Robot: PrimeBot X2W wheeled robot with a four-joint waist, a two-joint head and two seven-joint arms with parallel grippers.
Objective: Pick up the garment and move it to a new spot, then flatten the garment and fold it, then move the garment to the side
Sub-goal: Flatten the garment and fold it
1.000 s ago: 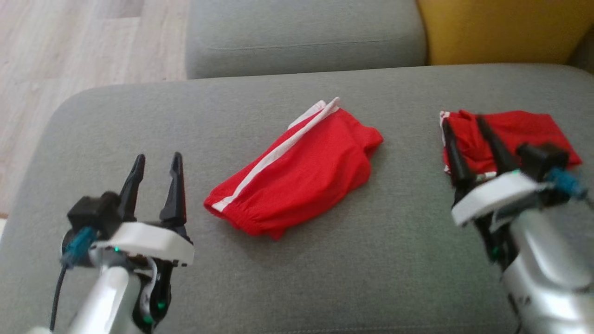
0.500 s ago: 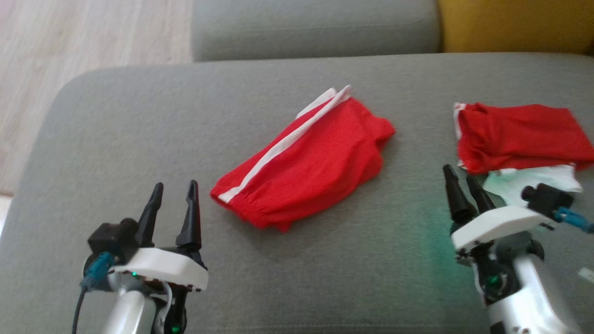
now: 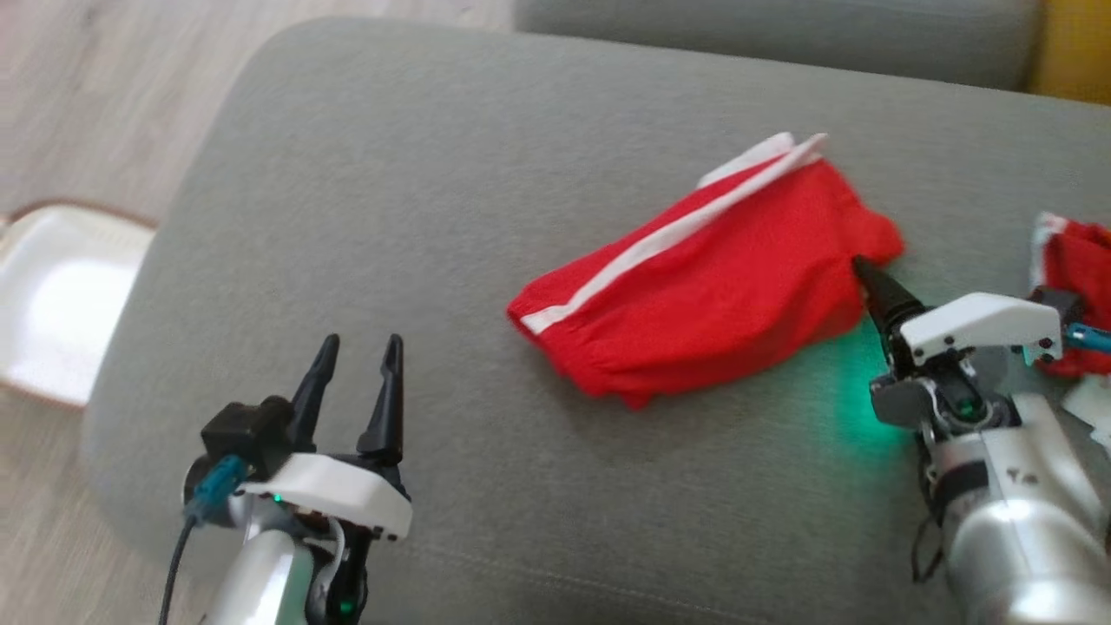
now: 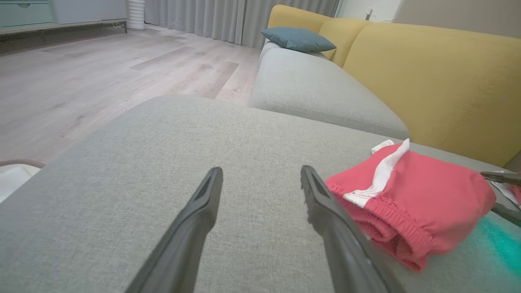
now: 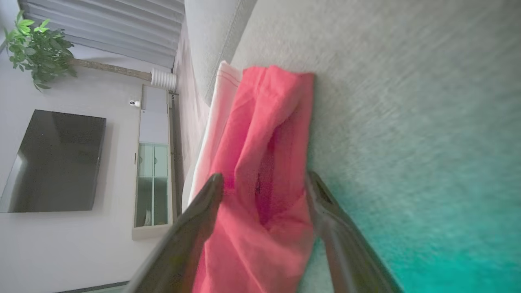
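Right end effector (image 5: 263, 176), jaws spread, straddles the red garment's (image 5: 260, 122) edge.

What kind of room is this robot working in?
Most likely a home living room: a grey sofa with yellow back cushions, a dark television and a leafy plant.

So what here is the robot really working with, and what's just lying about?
In the job: red shorts with white stripe; right tool, open astride their edge; left tool, open, apart.
Lying about: second red garment; white tray; blue cushion.
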